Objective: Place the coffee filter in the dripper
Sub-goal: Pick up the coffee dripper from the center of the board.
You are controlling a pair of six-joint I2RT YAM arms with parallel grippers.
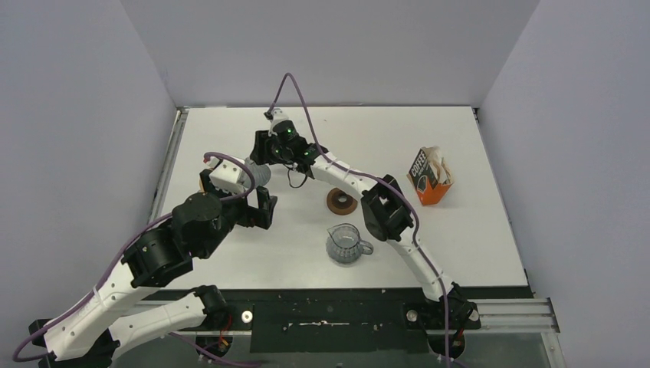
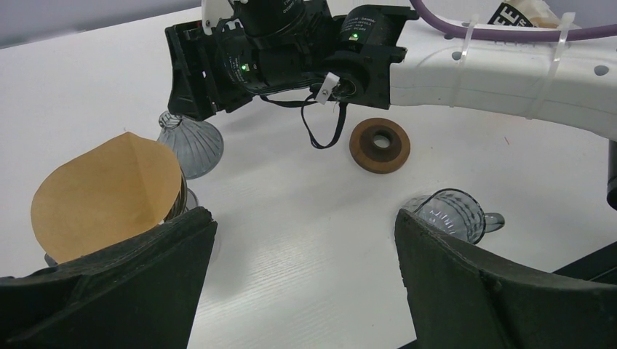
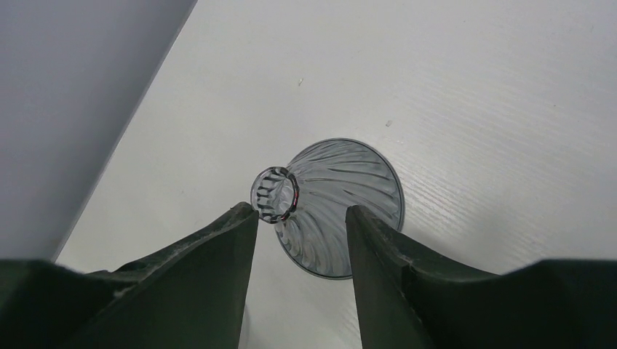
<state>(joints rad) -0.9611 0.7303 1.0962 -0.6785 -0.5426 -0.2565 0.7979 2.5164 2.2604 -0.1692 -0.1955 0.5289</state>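
Observation:
A smoky grey ribbed jug with a side handle stands upright at the near middle; it also shows in the left wrist view [image 2: 452, 213]. The dripper, a smoky ribbed cone [image 3: 342, 203] with no handle in sight, stands mouth-down at the far left. My right gripper [image 3: 302, 222] is open, its jaws on either side of that cone's narrow neck. My left gripper [image 2: 305, 233] is open wide and empty above bare table between the jug and the dripper. No white coffee filter is clearly in view.
A tan-brown paper cone [image 2: 105, 193] sits in a clear glass beside my left finger. A brown ring collar [image 1: 341, 202] lies flat mid-table. An orange coffee box [image 1: 431, 180] with cream paper at its top stands at the right. Grey walls enclose the table.

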